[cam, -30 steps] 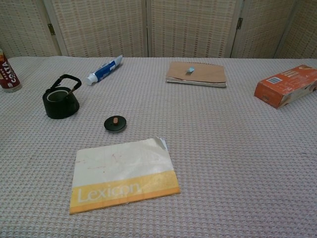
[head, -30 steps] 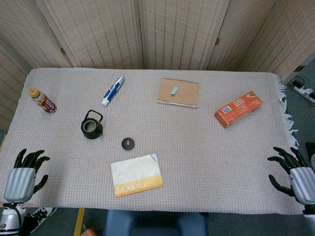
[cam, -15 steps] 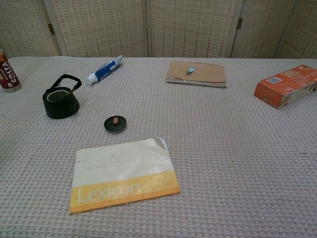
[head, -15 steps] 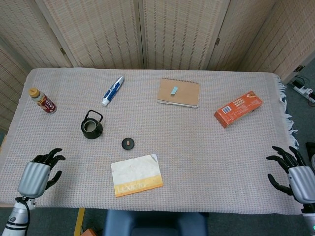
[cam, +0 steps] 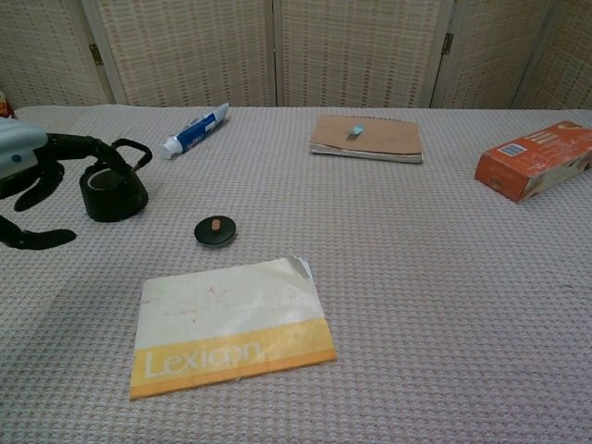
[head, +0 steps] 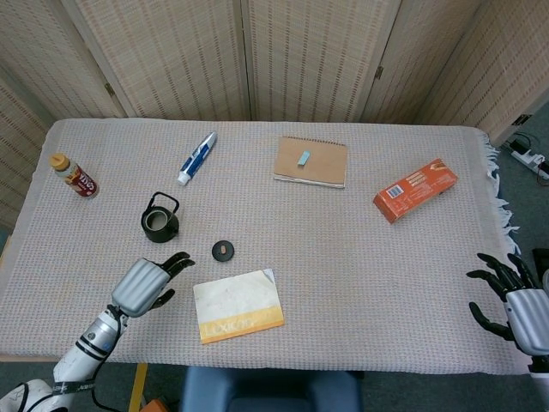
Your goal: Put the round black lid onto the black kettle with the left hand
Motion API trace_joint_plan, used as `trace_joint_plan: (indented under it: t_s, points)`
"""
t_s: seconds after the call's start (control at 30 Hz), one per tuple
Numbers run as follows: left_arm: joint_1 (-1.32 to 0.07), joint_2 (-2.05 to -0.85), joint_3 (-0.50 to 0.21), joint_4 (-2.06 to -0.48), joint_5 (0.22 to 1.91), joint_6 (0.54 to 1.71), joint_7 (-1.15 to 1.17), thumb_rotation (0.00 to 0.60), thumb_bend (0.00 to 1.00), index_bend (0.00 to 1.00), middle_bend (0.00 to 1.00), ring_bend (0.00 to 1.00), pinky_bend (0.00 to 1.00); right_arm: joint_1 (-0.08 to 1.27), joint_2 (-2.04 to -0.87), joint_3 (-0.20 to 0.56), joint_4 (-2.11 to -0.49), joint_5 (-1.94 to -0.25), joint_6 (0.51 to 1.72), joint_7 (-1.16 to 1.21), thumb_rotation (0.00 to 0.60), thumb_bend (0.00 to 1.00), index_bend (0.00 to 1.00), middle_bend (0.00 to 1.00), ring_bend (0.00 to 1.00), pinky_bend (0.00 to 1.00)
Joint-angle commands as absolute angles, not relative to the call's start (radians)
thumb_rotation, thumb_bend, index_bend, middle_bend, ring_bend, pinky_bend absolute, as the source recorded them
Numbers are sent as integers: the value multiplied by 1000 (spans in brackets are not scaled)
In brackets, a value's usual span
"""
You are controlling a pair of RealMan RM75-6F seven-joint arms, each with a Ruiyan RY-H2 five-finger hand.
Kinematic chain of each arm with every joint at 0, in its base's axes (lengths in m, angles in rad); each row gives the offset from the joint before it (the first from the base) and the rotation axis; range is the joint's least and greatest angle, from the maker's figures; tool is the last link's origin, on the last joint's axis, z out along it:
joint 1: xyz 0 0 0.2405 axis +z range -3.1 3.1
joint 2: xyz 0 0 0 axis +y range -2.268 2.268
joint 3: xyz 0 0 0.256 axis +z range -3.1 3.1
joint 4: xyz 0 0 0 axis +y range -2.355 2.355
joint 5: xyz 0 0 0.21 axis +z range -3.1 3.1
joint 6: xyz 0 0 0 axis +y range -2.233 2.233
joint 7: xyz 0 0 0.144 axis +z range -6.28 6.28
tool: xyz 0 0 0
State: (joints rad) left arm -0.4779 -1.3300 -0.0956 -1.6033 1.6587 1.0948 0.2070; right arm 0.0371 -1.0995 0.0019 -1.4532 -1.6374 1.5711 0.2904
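Note:
The round black lid point(head: 223, 250) point(cam: 215, 230) with a tan knob lies flat on the cloth, right of and nearer than the black kettle point(head: 159, 221) point(cam: 113, 186). The kettle stands upright with no lid on it and its handle raised. My left hand point(head: 146, 284) point(cam: 35, 183) hovers open above the table, near side of the kettle and left of the lid, holding nothing. My right hand point(head: 512, 301) stays open off the table's right front corner, seen only in the head view.
A white and yellow Lexicon booklet point(head: 238, 305) point(cam: 228, 323) lies just nearer than the lid. A toothpaste tube point(head: 197, 157), a brown notebook point(head: 311, 161), an orange box point(head: 414, 190) and a small bottle point(head: 75, 175) lie further back.
My left hand has moved from the table's front left corner inward and to the right, toward the lid and kettle, and now shows in the chest view. The right hand barely moved.

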Motion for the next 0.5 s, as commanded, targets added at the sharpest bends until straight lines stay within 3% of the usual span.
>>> trace_joint_plan:
  t_s: [0.03, 0.33, 0.5]
  points:
    - [-578, -1399, -147, -1584, 1565, 971, 272, 600, 270, 207, 180, 762, 873, 36, -1098, 2, -1455, -1637, 1572, 289, 600, 372, 311, 170, 208, 61]
    - [-710, -1531, -225, -1461, 1340, 819, 390, 600, 273, 207, 180, 777, 880, 30, -1096, 0, -1449, -1630, 1575, 299, 600, 372, 311, 170, 208, 61]
    - [-761, -1584, -234, -1398, 1240, 782, 462, 600, 274, 211, 180, 775, 880, 28, -1096, 0, -1442, -1625, 1576, 308, 600, 372, 311, 170, 207, 61]
